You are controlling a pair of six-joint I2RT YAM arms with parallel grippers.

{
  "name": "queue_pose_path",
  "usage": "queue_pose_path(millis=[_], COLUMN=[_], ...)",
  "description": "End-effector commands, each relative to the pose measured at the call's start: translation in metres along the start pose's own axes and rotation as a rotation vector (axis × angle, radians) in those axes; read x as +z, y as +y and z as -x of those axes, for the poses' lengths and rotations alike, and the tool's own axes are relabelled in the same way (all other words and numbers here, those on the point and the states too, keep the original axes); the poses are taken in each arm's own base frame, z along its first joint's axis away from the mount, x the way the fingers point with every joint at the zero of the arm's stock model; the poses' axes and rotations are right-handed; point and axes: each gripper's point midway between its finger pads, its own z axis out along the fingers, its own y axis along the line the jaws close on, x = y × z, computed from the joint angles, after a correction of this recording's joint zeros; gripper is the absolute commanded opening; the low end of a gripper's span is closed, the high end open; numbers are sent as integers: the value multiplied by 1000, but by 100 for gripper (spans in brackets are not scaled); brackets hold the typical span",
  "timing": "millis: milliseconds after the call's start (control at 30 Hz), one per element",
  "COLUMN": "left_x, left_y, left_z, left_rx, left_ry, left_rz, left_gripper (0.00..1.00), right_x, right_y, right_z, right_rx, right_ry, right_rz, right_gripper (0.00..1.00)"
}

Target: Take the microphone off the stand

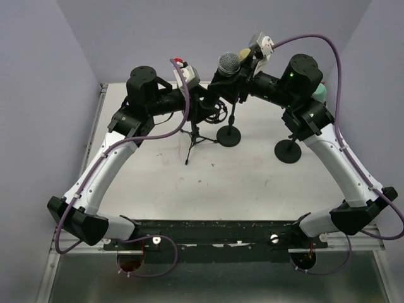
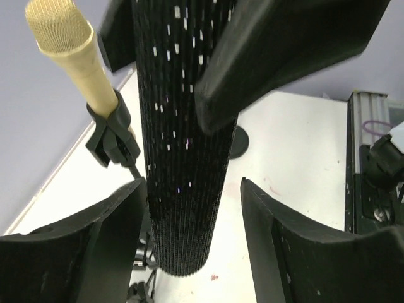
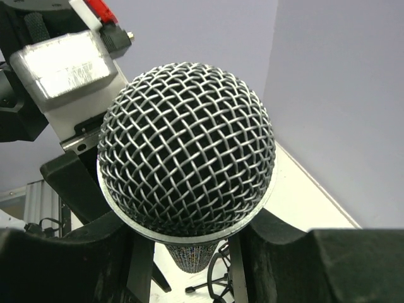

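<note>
Because the microphone [image 1: 229, 63] is stiff, weighty and probably slick, I'd grip its black barrel [image 2: 183, 158] below the grille. It stands upright, head up, over the round-based stand [image 1: 193, 134] at the desk's [image 1: 252, 180] far side. My left jaws straddle the barrel, apart. My right jaws pinch it.

White table [image 1: 252, 177]: work surface, bounded on its left edge by an aluminium rail [image 1: 100, 120]. Lilac walls [image 1: 189, 31] enclose the far, left and right sides. Gold microphone [image 2: 66, 47]: mesh head and pale gold body, tilted, seated in a black clip [image 2: 112, 134] near the far wall. Round black base [image 1: 288, 151]: rests flat on the table, right of centre. Teal object [image 1: 320, 92]: far right, mostly hidden, kind not discernible.
</note>
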Motion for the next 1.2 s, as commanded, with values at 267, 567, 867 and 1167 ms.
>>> queue_pose_path(millis=[267, 567, 867, 1167], left_x=[14, -14, -114, -270], left_y=[-14, 21, 75, 99], left_z=[52, 70, 66, -145], left_rx=[-27, -48, 179, 19], left_ry=[-107, -115, 15, 722], left_rz=[-116, 199, 779, 1195], left_gripper=[51, 12, 9, 0], right_x=[1, -21, -69, -71], right_y=[-1, 3, 3, -7], right_z=[4, -14, -85, -117], right_rx=[16, -52, -13, 103], right_ry=[-42, 64, 256, 293], right_rz=[-2, -23, -139, -164], right_gripper=[10, 100, 100, 100])
